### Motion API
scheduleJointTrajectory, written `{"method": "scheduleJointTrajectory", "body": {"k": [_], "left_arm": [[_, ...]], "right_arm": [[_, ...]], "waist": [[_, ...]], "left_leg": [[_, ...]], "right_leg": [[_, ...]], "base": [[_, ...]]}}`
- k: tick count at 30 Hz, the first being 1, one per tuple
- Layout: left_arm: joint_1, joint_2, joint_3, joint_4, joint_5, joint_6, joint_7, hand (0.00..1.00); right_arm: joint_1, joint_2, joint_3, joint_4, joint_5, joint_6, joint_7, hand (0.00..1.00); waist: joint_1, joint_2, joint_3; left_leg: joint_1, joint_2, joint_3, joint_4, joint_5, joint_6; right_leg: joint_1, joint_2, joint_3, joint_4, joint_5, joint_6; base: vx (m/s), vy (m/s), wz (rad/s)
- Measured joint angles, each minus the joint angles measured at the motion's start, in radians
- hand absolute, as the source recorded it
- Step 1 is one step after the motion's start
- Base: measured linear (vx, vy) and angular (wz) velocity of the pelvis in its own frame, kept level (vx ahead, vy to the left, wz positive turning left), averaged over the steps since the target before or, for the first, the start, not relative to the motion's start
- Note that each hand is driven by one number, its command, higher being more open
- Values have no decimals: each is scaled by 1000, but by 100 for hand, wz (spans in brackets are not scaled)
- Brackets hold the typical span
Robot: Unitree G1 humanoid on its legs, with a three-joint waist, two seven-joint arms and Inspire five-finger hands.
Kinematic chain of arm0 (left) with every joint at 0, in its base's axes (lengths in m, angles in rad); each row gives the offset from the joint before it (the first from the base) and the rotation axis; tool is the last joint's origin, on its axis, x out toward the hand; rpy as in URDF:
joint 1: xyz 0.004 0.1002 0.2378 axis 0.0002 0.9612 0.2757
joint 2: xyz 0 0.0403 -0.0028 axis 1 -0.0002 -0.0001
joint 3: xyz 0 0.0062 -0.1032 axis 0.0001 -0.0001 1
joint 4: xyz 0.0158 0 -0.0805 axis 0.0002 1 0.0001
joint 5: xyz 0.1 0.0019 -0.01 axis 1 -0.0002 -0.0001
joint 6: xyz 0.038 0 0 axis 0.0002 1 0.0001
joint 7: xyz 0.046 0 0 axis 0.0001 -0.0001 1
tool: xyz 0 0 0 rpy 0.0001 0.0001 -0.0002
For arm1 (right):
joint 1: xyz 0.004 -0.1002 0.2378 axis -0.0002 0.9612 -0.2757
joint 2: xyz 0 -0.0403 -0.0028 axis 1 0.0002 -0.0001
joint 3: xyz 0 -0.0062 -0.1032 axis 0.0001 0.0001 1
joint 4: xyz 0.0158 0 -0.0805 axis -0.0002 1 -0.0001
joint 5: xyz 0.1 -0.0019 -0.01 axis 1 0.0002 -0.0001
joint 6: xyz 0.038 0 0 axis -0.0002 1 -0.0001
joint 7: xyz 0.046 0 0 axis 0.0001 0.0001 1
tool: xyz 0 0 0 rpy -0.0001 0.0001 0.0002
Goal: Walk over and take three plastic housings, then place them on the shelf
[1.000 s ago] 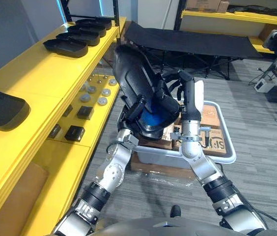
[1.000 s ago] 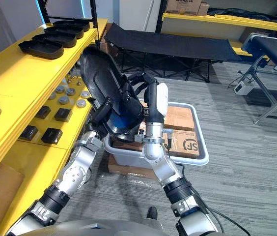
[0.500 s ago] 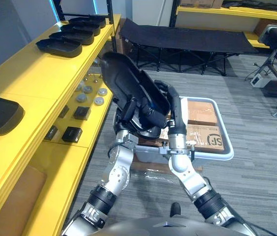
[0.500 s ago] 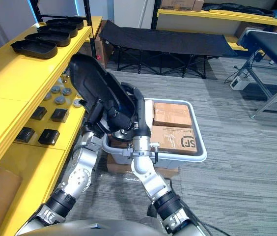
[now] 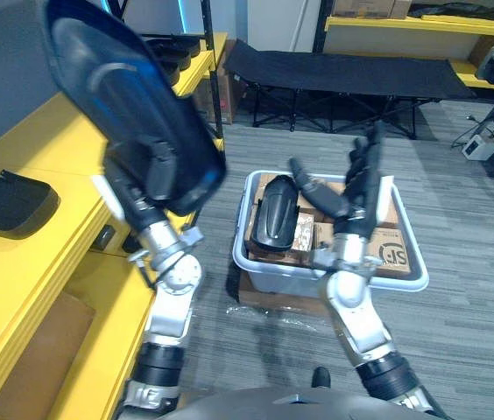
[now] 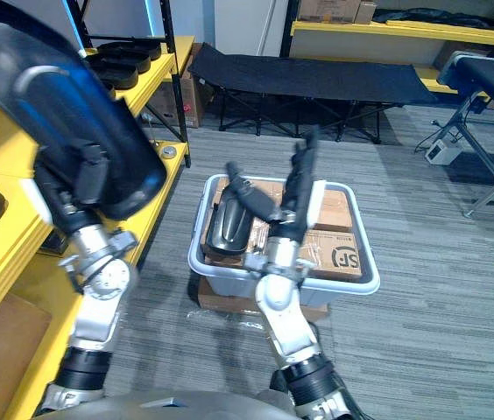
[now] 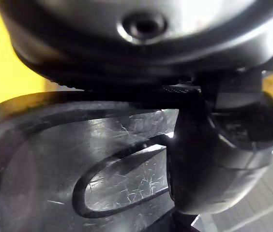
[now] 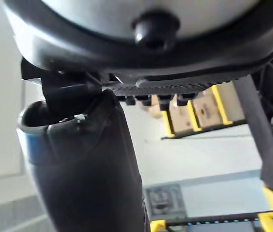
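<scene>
Nearest at hand, at the upper left of the frame, the left hand (image 5: pixel 139 194) is seen clamped on a large black housing (image 5: pixel 116 96), with its fingers curled round the lower edge. That housing is held high at the upper left, tilted, over the front of the yellow shelf (image 5: pixel 45 149) and not yet set down on it. At lower centre the right hand (image 5: pixel 352 210) is spread wide with straight fingers, and nothing is held in it. Just beyond it a grey bin (image 5: pixel 256 267) stands on the floor, and a second housing (image 5: pixel 275 214) lies in it on top of cardboard boxes (image 5: pixel 387 254). At the left edge another housing (image 5: pixel 6 203) is laid on the shelf, and a row of housings (image 6: pixel 133 52) is seen at the far end, upper left. The placing of the held piece is judged to be the step in hand. At least the piece in the bin seems left to fetch. How many of the three are already placed cannot be told.
</scene>
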Motion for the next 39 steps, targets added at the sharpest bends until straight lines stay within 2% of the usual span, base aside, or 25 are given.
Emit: {"method": "scheduleJointTrajectory", "body": {"k": [3, 5, 8, 9, 10, 12, 13, 15, 17, 19, 22, 25, 27, 30, 35, 39], "left_arm": [[52, 55, 38, 0, 76, 22, -21, 0], [79, 69, 60, 0, 77, 26, -53, 0], [83, 69, 63, 0, 43, 5, -98, 0], [90, 67, 62, 0, -14, -29, -134, 0], [96, 62, 60, -2, -47, -48, -155, 0], [161, 13, 47, -74, -192, -103, -263, 0], [177, 0, 36, -95, -227, -114, -294, 0], [211, -14, -16, -144, -300, -141, -397, 0], [218, -14, -40, -158, -345, -156, -469, 0], [227, -18, -38, -158, -372, -168, -498, 0], [238, -23, -5, -158, -390, -183, -518, 0], [245, -24, 58, -168, -396, -183, -514, 0], [272, -26, 98, -209, -404, -184, -511, 0], [311, -51, 172, -275, -406, -185, -500, 0], [391, -89, 278, -315, -444, -218, -494, 0], [434, -112, 300, -314, -503, -225, -506, 0]], "right_arm": [[46, -43, -74, -77, 148, -13, 170, 100], [91, -57, -112, -122, 289, -5, 361, 100], [145, -60, -147, -149, 349, 34, 491, 100], [160, -56, -157, -149, 347, 65, 509, 100], [169, -52, -163, -149, 347, 84, 515, 100], [204, -13, -172, -132, 282, 164, 494, 100], [212, -5, -174, -117, 248, 175, 479, 100], [215, 11, -177, -2, 81, 215, 401, 100], [214, 12, -175, 90, 61, 236, 371, 100], [212, 12, -176, 147, 41, 238, 360, 100], [194, 11, -172, 193, 23, 238, 332, 100], [155, 16, -157, 194, 23, 223, 305, 100], [128, 26, -151, 194, 19, 219, 303, 100], [94, 30, -141, 200, -16, 211, 284, 100], [54, 52, -78, 222, -13, 219, 315, 100], [53, 53, -24, 234, -14, 253, 365, 100]], "waist": [[2, 1, 0], [-2, 1, 0], [-3, 3, -1], [-7, 6, -2], [-9, 7, -2], [-27, 13, -2], [-27, 14, -1], [-21, 16, -1], [-5, 27, 3], [0, 42, 1], [8, 52, 2], [34, 49, 2], [39, 45, 2], [84, 45, 2], [142, 41, 1], [155, 33, -1]], "left_leg": [[4, 0, 6, -1, -3, -1], [7, 0, 17, -1, -5, -1], [3, 0, 19, -4, -4, 0], [3, 0, 22, -8, -4, 0], [3, 0, 23, -10, -3, 0], [4, 0, 24, -16, -3, 1], [4, 0, 24, -16, -3, 1], [4, 0, 24, -16, -3, 1], [3, -1, 23, -16, -3, 1], [-3, -1, 16, -15, -3, 1], [-15, 0, -8, -14, 0, 3], [-29, 0, -48, -11, 1, 9], [-46, 1, -77, -9, 6, 11], [-61, 0, -119, -14, 20, 7], [-65, 0, -156, -8, 25, 0], [-102, -4, -212, 23, 12, 12]], "right_leg": [[-1, 0, 4, 0, -2, -1], [-7, 0, 13, 0, -5, -6], [-13, 0, 15, 0, -6, -6], [-16, 0, 16, 0, -5, -6], [-16, 0, 16, 0, -5, -5], [-17, 1, 16, 0, -3, -1], [-17, 1, 17, 0, -3, -1], [-17, 1, 17, 0, -3, -1], [-16, 1, 16, 0, -3, -1], [-16, 1, 11, 0, -3, 0], [-9, 1, -12, 0, -3, 0], [11, -1, -49, 0, -10, 0], [17, -2, -79, 0, -15, -2], [31, -2, -119, 0, -19, -2], [58, -2, -156, 0, -28, -1], [93, -2, -221, 0, -47, 3]], "base": [[0, 0, -6], [0, 0, -13], [-1, 1, -3], [0, 0, 0], [0, 0, 0], [15, 9, 0], [41, 20, 1], [19, 10, 0], [0, 0, 0], [-1, 3, 7], [-5, -1, 19], [-29, 0, 33], [-20, -2, 44], [-2, 1, 42], [4, 14, 23], [-21, 19, 44]]}}
